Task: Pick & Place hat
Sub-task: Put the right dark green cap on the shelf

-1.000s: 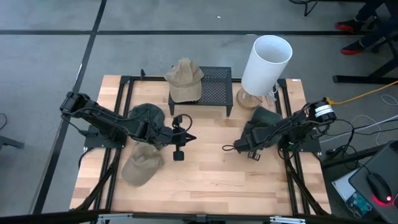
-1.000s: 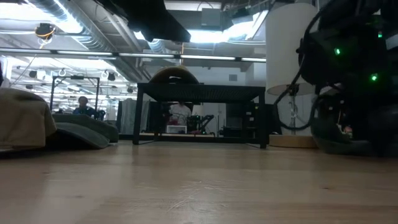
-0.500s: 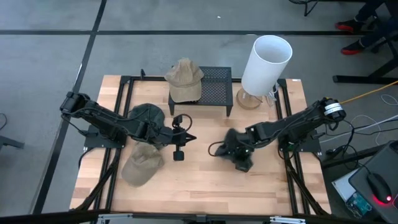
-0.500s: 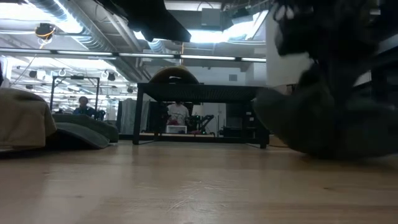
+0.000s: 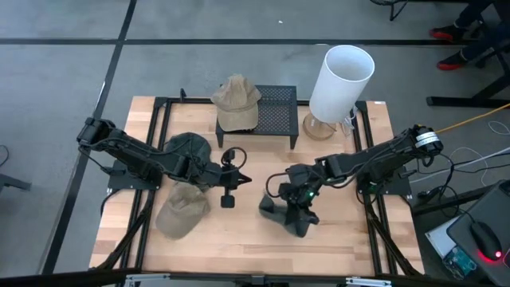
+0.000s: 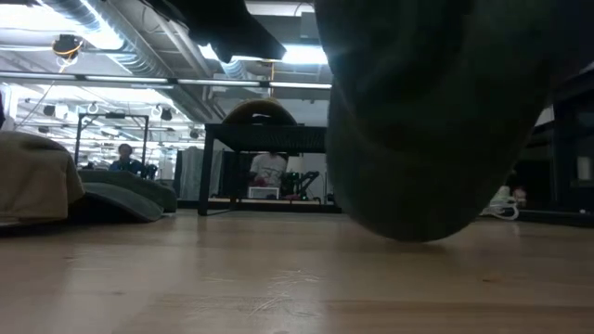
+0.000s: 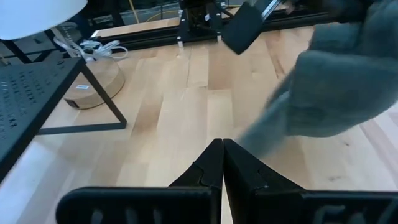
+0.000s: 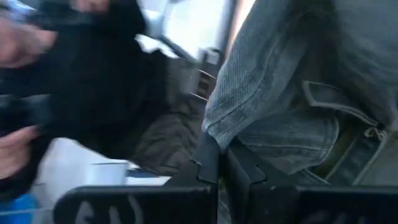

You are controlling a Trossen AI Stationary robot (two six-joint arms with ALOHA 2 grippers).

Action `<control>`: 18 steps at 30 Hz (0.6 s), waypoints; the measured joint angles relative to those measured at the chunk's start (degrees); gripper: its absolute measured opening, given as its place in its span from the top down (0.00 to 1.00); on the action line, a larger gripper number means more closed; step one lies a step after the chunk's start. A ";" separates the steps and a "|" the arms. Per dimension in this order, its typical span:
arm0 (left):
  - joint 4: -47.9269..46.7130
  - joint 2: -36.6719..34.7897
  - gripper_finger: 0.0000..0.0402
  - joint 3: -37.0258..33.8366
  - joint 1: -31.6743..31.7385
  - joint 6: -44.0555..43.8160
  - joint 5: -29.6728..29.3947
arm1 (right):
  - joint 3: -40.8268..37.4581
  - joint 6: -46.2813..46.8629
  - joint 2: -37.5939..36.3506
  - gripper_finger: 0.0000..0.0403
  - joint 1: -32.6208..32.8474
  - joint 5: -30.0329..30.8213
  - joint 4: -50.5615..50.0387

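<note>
High view showed my right gripper (image 5: 288, 206), clamped on the dark hat (image 5: 291, 214), had carried it from the surface's right edge to centre; placing remained.

Right gripper (image 8: 219, 163) dark fingers pressed together, pinching edge of grey-blue corduroy fabric hat (image 8: 298, 87); hat fills right half of frame; blurred dark shapes beyond, unidentifiable.

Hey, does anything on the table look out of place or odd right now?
Nothing looks damaged or spilled. The right pincer is shut on a dark hat, which droops over mid-table. Another hat sits on the black rack.
</note>
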 joint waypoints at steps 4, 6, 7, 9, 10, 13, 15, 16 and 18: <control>0.00 0.00 0.99 -0.01 0.00 0.00 0.87 | 0.00 2.40 0.01 0.98 -0.02 -3.35 4.65; 0.05 0.00 1.00 0.00 0.00 -0.02 1.59 | 0.02 3.12 0.01 0.98 -0.02 -4.74 6.16; 0.12 0.00 1.00 0.00 0.00 -0.05 1.86 | 0.02 3.26 0.00 0.98 -0.02 -5.31 6.85; 0.52 0.00 1.00 -0.01 0.00 -0.16 2.87 | 0.02 3.29 -0.01 0.98 -0.02 -5.86 7.52; 0.67 0.00 0.99 0.00 0.00 -0.15 3.24 | 0.02 3.36 0.01 0.98 -0.02 -5.89 7.53; 1.05 0.00 0.99 -0.02 0.00 -0.16 4.86 | -0.58 4.19 -0.01 0.98 -0.04 -7.08 7.68; 1.14 0.00 0.99 -0.01 0.00 -0.13 5.82 | -1.30 4.52 -0.01 0.98 -0.04 -7.32 7.20; 1.14 0.00 0.99 0.00 0.00 -0.13 6.12 | -1.74 4.42 -0.01 0.98 -0.04 -7.32 7.10; 1.20 0.00 1.00 -0.01 -0.02 -0.13 6.16 | -2.60 3.65 -0.01 0.98 -0.04 -7.32 7.41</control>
